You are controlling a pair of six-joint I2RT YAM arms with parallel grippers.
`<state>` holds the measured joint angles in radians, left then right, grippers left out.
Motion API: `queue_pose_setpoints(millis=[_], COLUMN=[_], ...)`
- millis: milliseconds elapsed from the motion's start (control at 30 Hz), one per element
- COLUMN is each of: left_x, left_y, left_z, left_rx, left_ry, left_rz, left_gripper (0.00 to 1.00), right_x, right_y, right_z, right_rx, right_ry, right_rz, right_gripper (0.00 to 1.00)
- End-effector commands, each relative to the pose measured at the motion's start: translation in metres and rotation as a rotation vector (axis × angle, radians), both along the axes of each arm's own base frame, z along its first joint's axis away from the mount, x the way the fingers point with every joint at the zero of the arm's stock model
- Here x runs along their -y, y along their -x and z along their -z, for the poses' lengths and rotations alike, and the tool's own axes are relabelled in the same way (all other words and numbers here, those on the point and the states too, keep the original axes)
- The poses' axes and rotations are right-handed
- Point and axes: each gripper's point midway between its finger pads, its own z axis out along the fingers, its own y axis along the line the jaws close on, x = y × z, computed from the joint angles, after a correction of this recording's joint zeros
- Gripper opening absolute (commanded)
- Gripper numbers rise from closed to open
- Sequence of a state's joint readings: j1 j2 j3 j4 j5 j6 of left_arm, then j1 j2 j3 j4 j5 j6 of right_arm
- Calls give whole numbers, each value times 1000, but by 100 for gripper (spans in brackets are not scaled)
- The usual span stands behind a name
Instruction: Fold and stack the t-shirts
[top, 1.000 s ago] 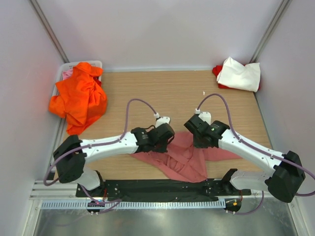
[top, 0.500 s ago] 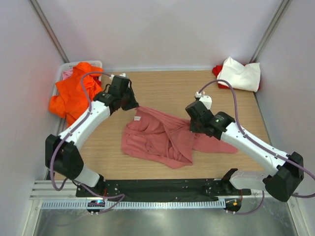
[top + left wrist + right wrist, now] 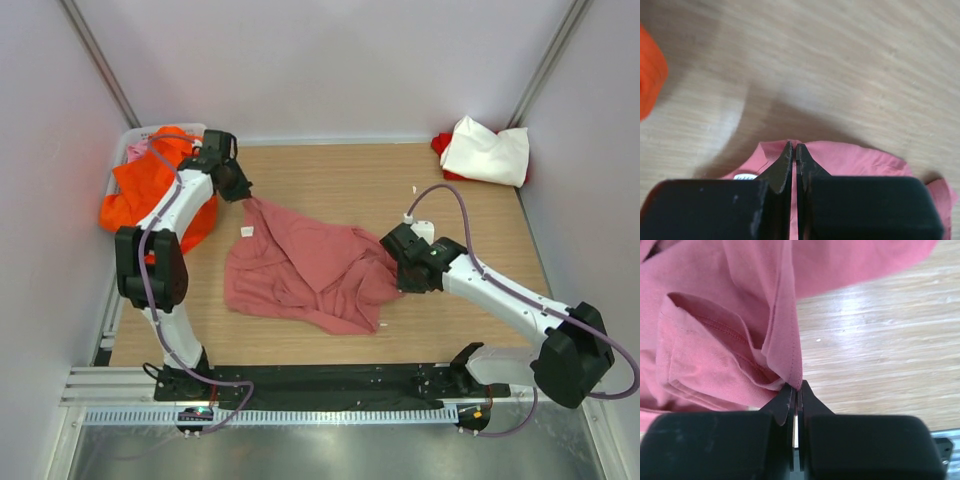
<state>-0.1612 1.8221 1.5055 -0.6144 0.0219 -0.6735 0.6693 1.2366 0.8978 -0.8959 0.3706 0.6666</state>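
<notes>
Near, 4 o'clock: right gripper (image 3: 795, 390) is clamping shut on a hemmed fold of the salmon shirt (image 3: 300, 270), at that shirt's 3 o'clock edge.

Mid-bench (image 3: 340, 180): salmon shirt is lying crumpled and not yet flat. Folds are bunching toward the right gripper, and one layer is doubling under itself in the right wrist view. A white tag (image 3: 247, 232) is showing near the 10 o'clock corner. The cloth is looking thin and soft and is creasing readily.

Further, 11 o'clock: left gripper (image 3: 793, 151) is pinching closed on the shirt's far corner. The left wrist view is showing the edge caught between the tips, with bare bench beyond.

Governing relation: the shirt is running between the two grippers on a 10-to-4 o'clock axis, one gripper at each end, with the cloth sagging slack between them. Judgement: spreading is in hand. Any pull should go outward along that axis before folding starts. Neither arm is the nearer, as both are holding cloth.

Far left, 10 o'clock: orange shirt (image 3: 150, 195) is heaping over a bin (image 3: 178, 127), just beside the left gripper. A pink shirt (image 3: 135, 152) is peeking out behind it.

Far right, 1 o'clock: white shirt (image 3: 487, 150) is resting on a red shirt (image 3: 440, 143), well apart from both arms.
</notes>
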Motion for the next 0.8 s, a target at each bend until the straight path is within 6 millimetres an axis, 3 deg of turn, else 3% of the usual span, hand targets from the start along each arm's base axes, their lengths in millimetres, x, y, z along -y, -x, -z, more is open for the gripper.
queue_pose_setpoints(millis=[0, 100, 133, 167, 200, 233, 267, 300, 400, 533, 567, 633, 667, 733, 767], left_x=[-2, 2, 3, -11, 10, 12, 26, 32, 49, 80, 83, 88, 91, 109, 112], left_y=[-31, -29, -23, -23, -13, 0, 11, 20, 59, 100, 114, 124, 136, 144, 153], left_z=[-23, -30, -41, -53, -65, -87, -93, -98, -102, -80, -64, -49, -30, -17, 1], left_rx=[58, 25, 46, 81, 109, 151, 168, 178, 182, 176, 138, 113, 69, 48, 12], left_ry=[0, -19, -62, -198, -264, -329, -359, -353, -279, -82, -71, -71, -75, 7, 15], left_rz=[-20, 6, 50, 5, 53, 77, 106, 122, 157, 234, 245, 264, 283, 323, 336], left_gripper=[0, 1, 21, 38, 54, 77, 84, 88, 84, 77, 76, 75, 74, 73, 73], right_x=[-3, -9, -9, -9, -9, -8, -7, -6, -4, -3, -4, -8, -10, -13, -14], right_y=[9, 30, 45, 51, 56, 67, 72, 76, 78, 63, 56, 46, 41, 34, 30], right_z=[-3, 5, 15, 16, 14, 22, 25, 26, 22, 7, 2, -7, -10, -18, -17], right_rx=[-12, -53, -93, -93, -78, -108, -116, -117, -115, -44, -9, 32, 51, 74, 74], right_ry=[-62, -162, -182, -205, -241, -252, -258, -266, -258, -249, -251, -263, -264, -264, -254], right_rz=[61, 90, 81, 82, 92, 88, 84, 83, 78, 75, 76, 66, 57, 55, 53], right_gripper=[1, 1, 1, 1, 7, 18, 32, 58, 78, 80, 80, 80, 80, 80, 80])
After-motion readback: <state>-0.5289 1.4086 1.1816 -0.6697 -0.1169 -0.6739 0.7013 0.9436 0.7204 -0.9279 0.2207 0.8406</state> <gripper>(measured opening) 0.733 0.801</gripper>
